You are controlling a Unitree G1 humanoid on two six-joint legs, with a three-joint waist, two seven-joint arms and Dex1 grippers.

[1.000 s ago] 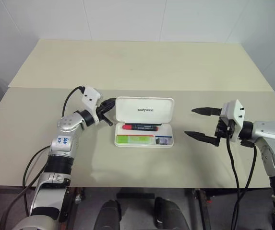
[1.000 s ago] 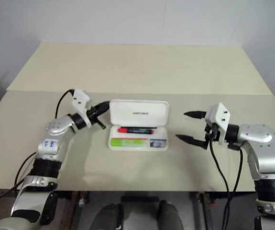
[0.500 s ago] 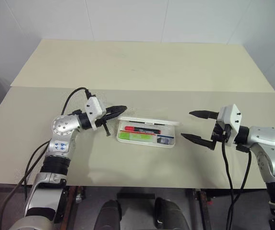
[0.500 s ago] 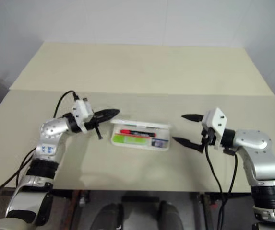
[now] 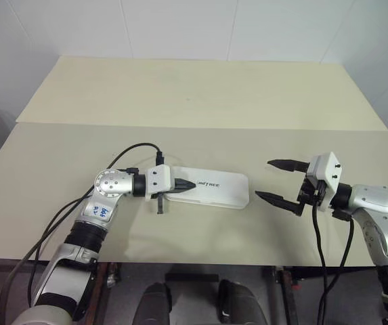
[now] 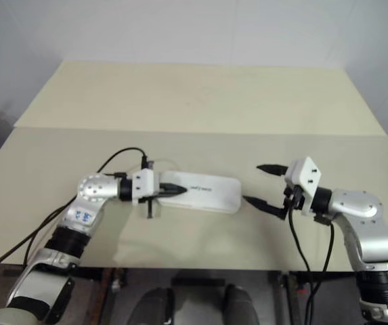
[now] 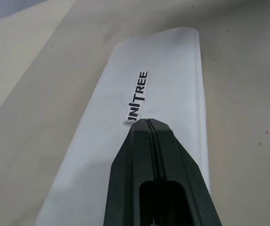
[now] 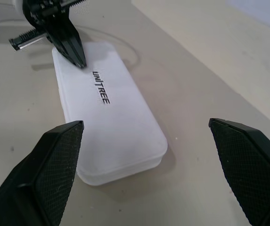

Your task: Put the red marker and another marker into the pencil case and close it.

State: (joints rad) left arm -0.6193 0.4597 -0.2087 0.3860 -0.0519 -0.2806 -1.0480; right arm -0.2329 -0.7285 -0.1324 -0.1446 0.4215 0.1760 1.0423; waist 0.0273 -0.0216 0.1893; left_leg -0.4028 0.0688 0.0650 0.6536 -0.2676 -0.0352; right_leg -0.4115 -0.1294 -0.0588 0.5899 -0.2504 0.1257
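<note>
Pencil case (image 5: 210, 189) lies flat on beige tabletop (image 5: 194, 101), lid down, "UNITREE" lettering up. Left fingers (image 5: 188, 184) pressed together, empty, tips resting on lid at case's 9 o'clock end. Right fingers (image 5: 275, 181) spread wide, empty, near case's 3 o'clock end, not touching.
</note>
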